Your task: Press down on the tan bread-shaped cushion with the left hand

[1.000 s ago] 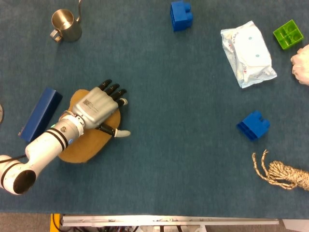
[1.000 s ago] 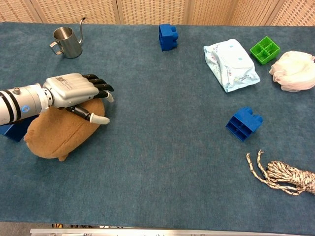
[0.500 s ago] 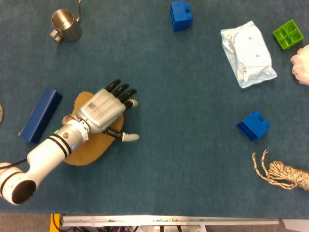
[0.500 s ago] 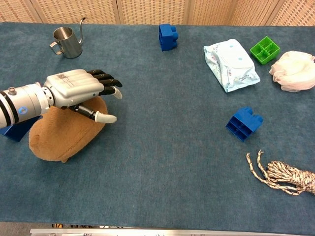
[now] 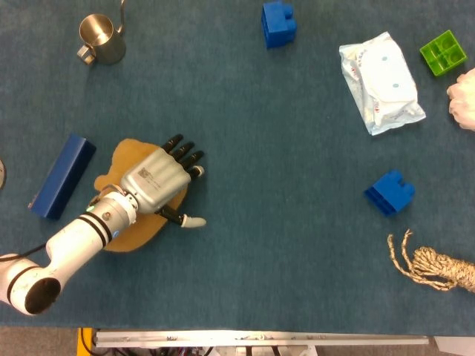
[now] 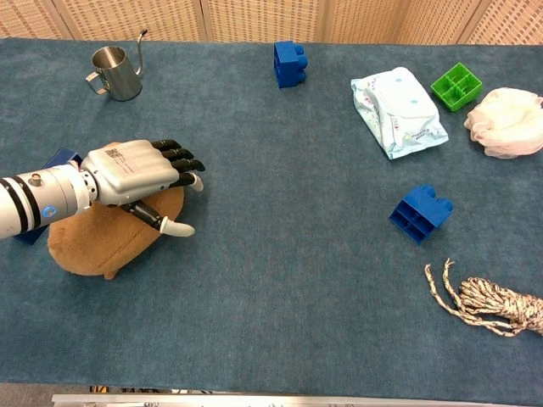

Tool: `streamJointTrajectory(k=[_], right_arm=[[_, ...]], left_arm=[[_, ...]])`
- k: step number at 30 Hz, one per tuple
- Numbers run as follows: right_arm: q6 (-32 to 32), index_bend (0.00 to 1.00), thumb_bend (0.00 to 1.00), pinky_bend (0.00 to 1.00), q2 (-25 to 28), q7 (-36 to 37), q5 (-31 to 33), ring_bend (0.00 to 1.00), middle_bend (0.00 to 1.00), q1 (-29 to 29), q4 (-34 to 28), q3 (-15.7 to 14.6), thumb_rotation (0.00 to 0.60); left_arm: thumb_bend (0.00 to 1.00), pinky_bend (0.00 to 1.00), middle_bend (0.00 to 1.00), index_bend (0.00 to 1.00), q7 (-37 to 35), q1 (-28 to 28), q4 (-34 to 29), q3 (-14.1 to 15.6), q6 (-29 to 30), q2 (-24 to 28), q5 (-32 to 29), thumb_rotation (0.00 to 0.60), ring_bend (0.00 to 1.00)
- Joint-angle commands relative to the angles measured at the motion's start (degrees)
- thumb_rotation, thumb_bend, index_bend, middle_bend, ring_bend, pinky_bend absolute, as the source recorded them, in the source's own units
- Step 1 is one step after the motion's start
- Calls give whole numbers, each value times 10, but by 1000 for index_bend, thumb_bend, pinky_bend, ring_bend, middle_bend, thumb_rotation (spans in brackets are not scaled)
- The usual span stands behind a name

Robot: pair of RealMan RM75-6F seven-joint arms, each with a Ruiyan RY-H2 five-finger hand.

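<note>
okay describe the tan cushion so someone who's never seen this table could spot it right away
On the blue cloth table, look to the near left. The tan cushion lies under the left hand, beside a dark blue box. It is the only soft, brown, loaf-shaped thing there.

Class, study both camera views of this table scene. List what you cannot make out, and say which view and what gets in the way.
1. Whether the left hand presses the tan bread-shaped cushion: in both views the hand covers the contact.
2. The right hand: in neither view.
3. The white fluffy bundle: cut by the head view's right edge.
4. The long dark blue box: mostly behind the forearm in the chest view.
5. Print on the white plastic packet: too small.
</note>
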Motion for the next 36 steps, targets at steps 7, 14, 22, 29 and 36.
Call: streamJointTrajectory(k=[7,14,22,29,36], right_arm=[[-3,262,0,198,-2,-1,0,158,328,2,0,1,600],[-2,263,0,198,-1,-1,-2,157,328,3,-2,3,600],[2,262,0,198,1,-2,-2,158,328,1,-4,3,600],[3,263,0,198,1,0,-4,158,329,0,-4,3,600],[0,263,0,198,5,-1,-1,158,329,0,-2,3,600]], left_arm=[[15,0,87,176,26,-3,15,-1,27,6,-48,0,40],[15,0,86,176,15,-4,6,-12,42,18,-70,0,40],[15,0,86,176,-2,-2,-14,-18,53,38,-78,0,40],[15,0,87,176,-40,9,-46,-20,66,61,-39,0,40],[15,0,86,180,-104,50,-69,-25,124,89,24,0,40]])
